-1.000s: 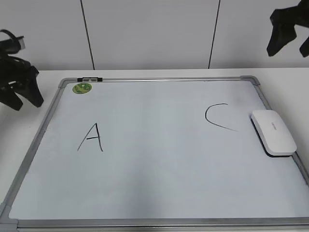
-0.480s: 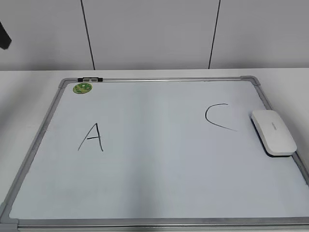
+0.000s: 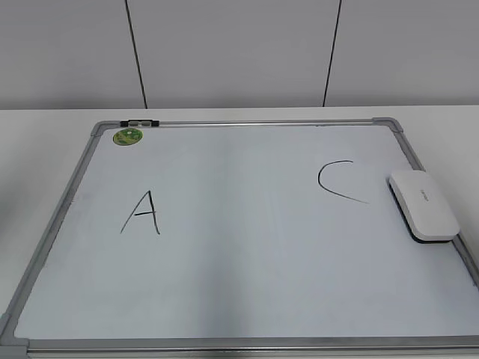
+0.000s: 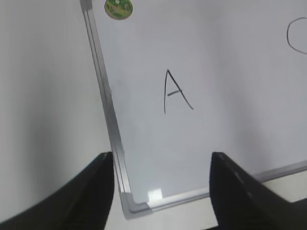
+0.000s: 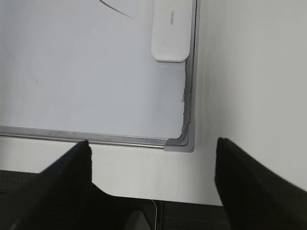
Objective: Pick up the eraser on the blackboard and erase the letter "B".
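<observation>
The blackboard [image 3: 224, 123] lies flat on the white table. On it are a black "A" [image 3: 142, 213] at the left and a black "C" [image 3: 338, 182] at the right. No "B" shows; the surface between them is bare. The white eraser [image 3: 423, 205] lies at the board's right edge, beside the "C". Neither gripper shows in the exterior view. My left gripper [image 4: 162, 160] is open and empty, high above the board's near left corner [image 4: 132, 208], with the "A" [image 4: 175, 91] ahead. My right gripper [image 5: 152, 143] is open and empty above the near right corner [image 5: 184, 141], with the eraser [image 5: 171, 29] ahead.
A small round green magnet [image 3: 127, 136] sits at the board's far left corner, with a black clip [image 3: 139, 122] on the frame next to it. White table surrounds the board. A wall with dark vertical seams stands behind. The table's dark front edge [image 5: 158, 215] shows below the right gripper.
One second ago both grippers hung at the upper left and upper right of the exterior view. They have since moved out of that view. The eraser and letters have not moved.
</observation>
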Motion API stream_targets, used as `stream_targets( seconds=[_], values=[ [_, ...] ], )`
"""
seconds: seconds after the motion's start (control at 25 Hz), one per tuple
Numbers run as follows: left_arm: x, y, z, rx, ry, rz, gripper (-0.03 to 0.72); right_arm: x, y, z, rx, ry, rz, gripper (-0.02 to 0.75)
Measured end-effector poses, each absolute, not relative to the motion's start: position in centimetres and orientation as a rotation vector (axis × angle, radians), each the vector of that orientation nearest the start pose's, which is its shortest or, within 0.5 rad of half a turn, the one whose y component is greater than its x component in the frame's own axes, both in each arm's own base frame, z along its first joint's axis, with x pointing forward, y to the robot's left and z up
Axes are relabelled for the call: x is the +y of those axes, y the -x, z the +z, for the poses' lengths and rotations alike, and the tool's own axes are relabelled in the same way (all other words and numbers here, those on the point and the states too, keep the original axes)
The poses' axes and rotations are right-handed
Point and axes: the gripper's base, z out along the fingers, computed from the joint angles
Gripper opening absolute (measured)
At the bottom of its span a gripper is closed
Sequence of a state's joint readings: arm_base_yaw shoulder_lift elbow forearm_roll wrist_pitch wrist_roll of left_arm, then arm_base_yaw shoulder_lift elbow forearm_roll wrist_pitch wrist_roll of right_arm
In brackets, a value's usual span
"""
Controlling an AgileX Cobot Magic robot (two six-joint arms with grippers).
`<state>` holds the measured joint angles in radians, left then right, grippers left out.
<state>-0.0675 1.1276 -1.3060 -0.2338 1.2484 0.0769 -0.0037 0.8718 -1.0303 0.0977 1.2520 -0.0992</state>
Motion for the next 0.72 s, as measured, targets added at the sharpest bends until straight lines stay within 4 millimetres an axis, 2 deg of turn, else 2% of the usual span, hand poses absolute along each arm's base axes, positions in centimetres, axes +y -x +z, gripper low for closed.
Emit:
stream_targets(
  seconds=[0.2, 0.36, 0.52, 0.72],
  values=[
    [-2.6, -12.4, 38.3, 2.502, -0.171, -0.27, 0.462, 0.8, -9.0, 36.0, 2.491, 0.097, 0.098, 0.594],
    [-2.0, -8.1, 35.7, 2.48, -0.172, -0.213, 0.462, 0.9, -5.9, 35.5, 2.408, 0.097, 0.093, 0.593],
    [-1.3, -5.3, 33.3, 2.457, -0.169, -0.149, 0.462, 0.8, -3.9, 34.0, 2.374, 0.098, 0.086, 0.593],
    [-0.9, -3.7, 30.4, 2.46, -0.167, -0.1, 0.462, 0.6, -3.3, 30.7, 2.439, 0.092, 0.06, 0.593]
  ],
)
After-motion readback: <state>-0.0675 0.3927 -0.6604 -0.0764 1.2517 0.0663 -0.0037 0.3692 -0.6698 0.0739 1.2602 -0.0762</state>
